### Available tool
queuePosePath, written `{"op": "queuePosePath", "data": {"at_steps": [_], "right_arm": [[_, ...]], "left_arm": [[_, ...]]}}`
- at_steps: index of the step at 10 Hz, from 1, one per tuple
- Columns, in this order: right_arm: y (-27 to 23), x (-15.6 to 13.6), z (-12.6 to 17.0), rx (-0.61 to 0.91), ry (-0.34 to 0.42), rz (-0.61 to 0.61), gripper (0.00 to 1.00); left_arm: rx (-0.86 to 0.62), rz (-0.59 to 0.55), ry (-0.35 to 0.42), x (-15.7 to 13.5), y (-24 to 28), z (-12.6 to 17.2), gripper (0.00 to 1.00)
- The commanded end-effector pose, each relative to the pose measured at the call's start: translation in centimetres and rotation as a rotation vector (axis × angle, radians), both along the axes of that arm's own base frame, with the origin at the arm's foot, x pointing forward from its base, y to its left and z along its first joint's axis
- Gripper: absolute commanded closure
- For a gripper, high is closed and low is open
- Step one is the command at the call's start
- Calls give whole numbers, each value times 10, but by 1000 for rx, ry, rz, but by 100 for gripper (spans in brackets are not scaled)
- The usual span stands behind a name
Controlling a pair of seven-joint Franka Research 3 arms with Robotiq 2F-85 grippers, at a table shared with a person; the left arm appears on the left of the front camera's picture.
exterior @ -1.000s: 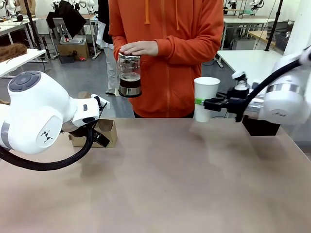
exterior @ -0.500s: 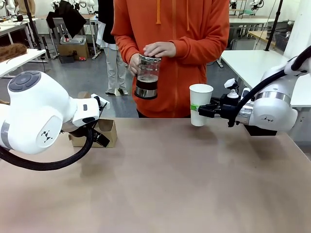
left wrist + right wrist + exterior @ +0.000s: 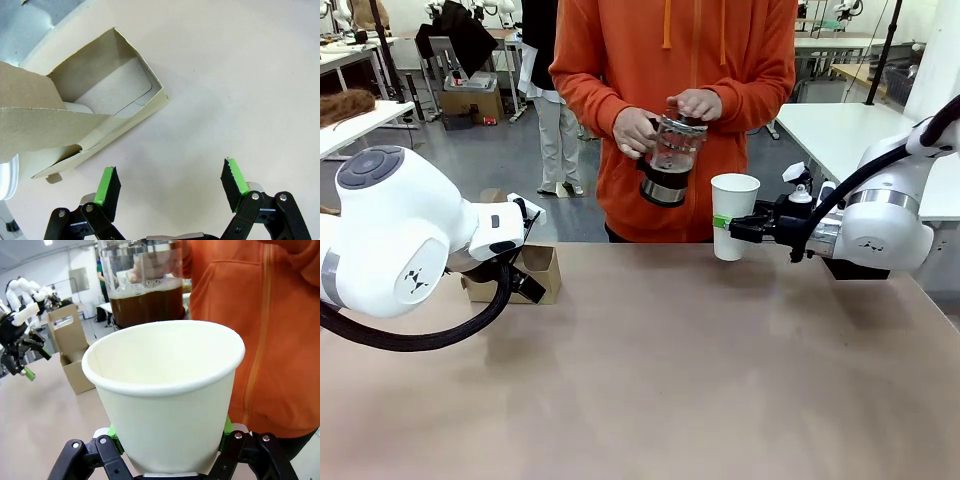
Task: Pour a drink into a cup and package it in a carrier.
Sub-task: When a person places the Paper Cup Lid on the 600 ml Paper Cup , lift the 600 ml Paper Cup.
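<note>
The right gripper (image 3: 729, 222) is clamped on the lower half of the cup (image 3: 734, 203), green pads against opposite sides, holding it upright and open-mouthed right of centre in the front view, near the far edge of the table (image 3: 660, 380). Whether the base rests on the tabletop is hard to tell. Just up and left of it the person tilts the jug (image 3: 669, 160) toward the rim, one hand (image 3: 634, 131) at the handle and the other hand (image 3: 698, 103) on the lid. The drink (image 3: 145, 305) sits dark in the glass, and the cup looks empty inside.

The pour seems about to start. The cup should stay level and motionless, and the grip firm but not crushing, since thin paper walls buckle and the load will grow.

The left gripper (image 3: 170, 181) hangs with jaws apart over bare table, holding nothing, just beside the carrier (image 3: 107, 102) at middle left. Between carrier and cup lies a broad open stretch of tabletop. The tall centre handle is the edge to clear when lowering the cup into a pocket.
</note>
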State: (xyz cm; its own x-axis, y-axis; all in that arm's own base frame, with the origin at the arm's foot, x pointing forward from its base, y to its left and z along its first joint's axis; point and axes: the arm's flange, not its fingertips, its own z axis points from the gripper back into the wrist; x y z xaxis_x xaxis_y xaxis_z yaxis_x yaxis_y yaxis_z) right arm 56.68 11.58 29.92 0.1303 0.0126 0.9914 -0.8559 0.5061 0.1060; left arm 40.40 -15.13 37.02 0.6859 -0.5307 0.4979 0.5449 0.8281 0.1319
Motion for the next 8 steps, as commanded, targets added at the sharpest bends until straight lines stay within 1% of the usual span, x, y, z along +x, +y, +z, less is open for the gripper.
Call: {"op": "queuePosePath", "data": {"at_steps": [1, 8], "right_arm": [[4, 0, 0, -2, 7, -17, 20], [4, 0, 0, -2, 7, -17, 20]], "left_arm": [[-1, 0, 0, 0, 0, 0, 0], [-1, 0, 0, 0, 0, 0, 0]]}}
